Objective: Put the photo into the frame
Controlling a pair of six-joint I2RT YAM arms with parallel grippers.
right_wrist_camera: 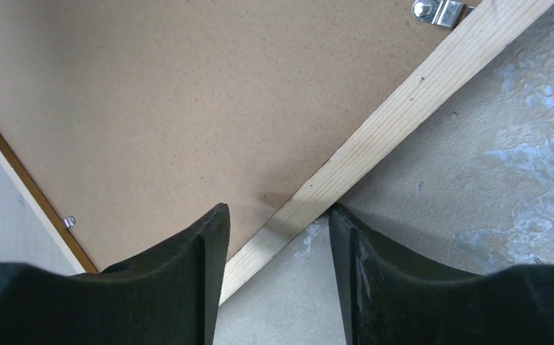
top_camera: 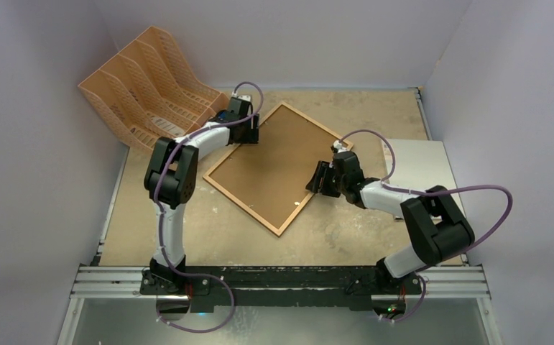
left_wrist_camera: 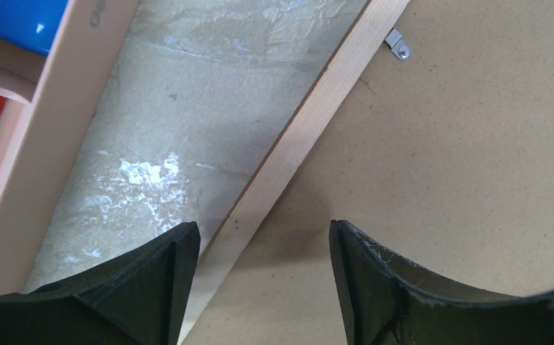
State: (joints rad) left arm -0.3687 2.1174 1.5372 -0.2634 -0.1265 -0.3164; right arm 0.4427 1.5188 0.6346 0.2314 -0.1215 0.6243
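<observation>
The frame [top_camera: 242,205] lies face down on the table, turned like a diamond, its brown fibreboard backing [top_camera: 277,165] facing up. The photo is hidden. My left gripper [top_camera: 248,133] is at the frame's upper-left side. It is open, its fingers [left_wrist_camera: 263,230] straddling the pale wooden moulding [left_wrist_camera: 310,118], one over the table and one over the backing. My right gripper [top_camera: 315,180] is at the frame's right side. Its jaws [right_wrist_camera: 277,212] stand apart astride the moulding [right_wrist_camera: 403,118], the right fingertip against the outer edge.
An orange-tan file rack [top_camera: 148,86] stands at the back left, close to my left gripper, with its wall [left_wrist_camera: 51,108] in the left wrist view. A pale sheet [top_camera: 421,162] lies at the right beneath my right arm. Small metal clips [left_wrist_camera: 398,44] [right_wrist_camera: 439,11] sit along the frame's inner edge.
</observation>
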